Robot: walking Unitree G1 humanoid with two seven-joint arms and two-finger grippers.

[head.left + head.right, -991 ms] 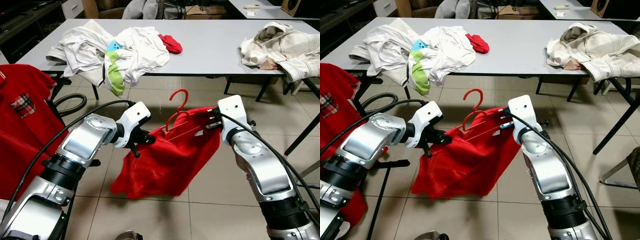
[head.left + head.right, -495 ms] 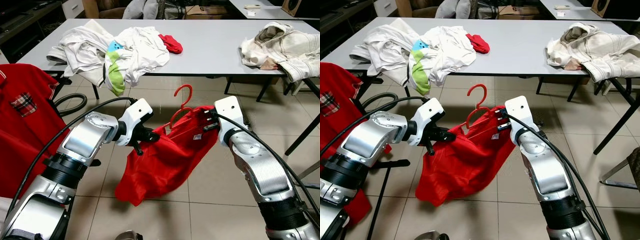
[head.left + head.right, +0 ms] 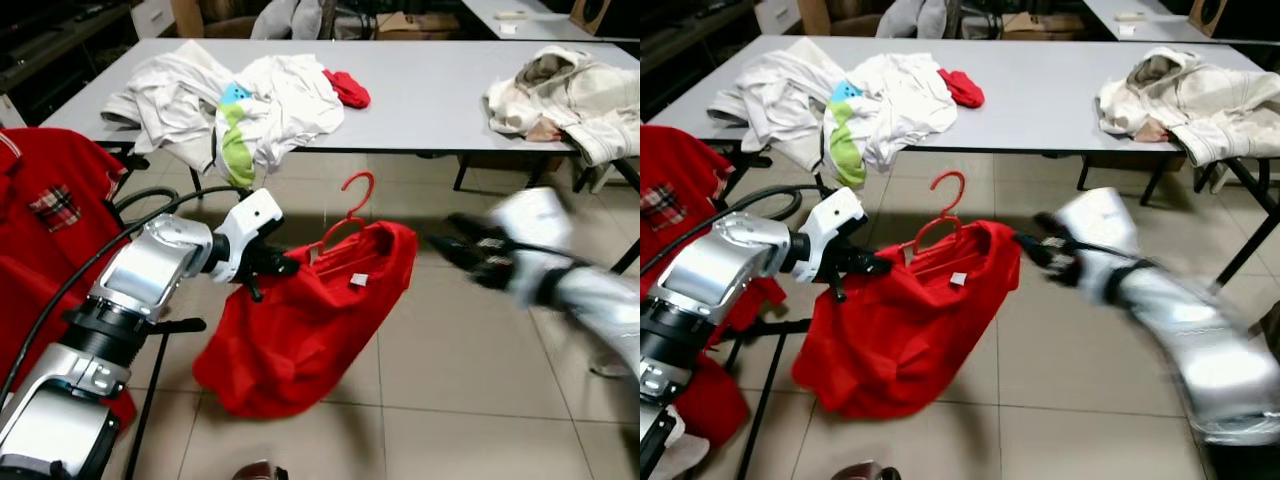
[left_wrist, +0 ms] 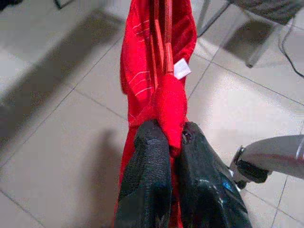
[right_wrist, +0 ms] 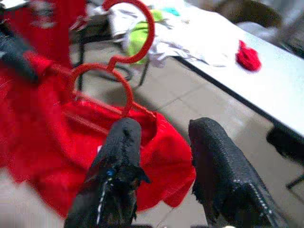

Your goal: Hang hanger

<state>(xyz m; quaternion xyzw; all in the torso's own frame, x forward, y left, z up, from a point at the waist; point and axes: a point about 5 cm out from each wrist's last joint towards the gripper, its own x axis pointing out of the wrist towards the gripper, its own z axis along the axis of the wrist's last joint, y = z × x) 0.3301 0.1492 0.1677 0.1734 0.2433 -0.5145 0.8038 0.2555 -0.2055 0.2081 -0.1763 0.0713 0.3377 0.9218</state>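
Red cloth now hangs from my left pincer (image 4: 171, 156) alone, fingers pinched on one shoulder of the red shirt (image 3: 310, 320). My right pincer (image 5: 161, 156) has let go and drawn back, fingers apart. The shirt sags limp over the tiled floor, the red plastic hanger (image 3: 350, 205) threaded through it, its curved hook standing free below the tabletop (image 3: 430, 90) edge, unhung.

One red hanger (image 3: 350, 205), two tables (image 3: 440, 95), two tools (image 3: 275, 267)
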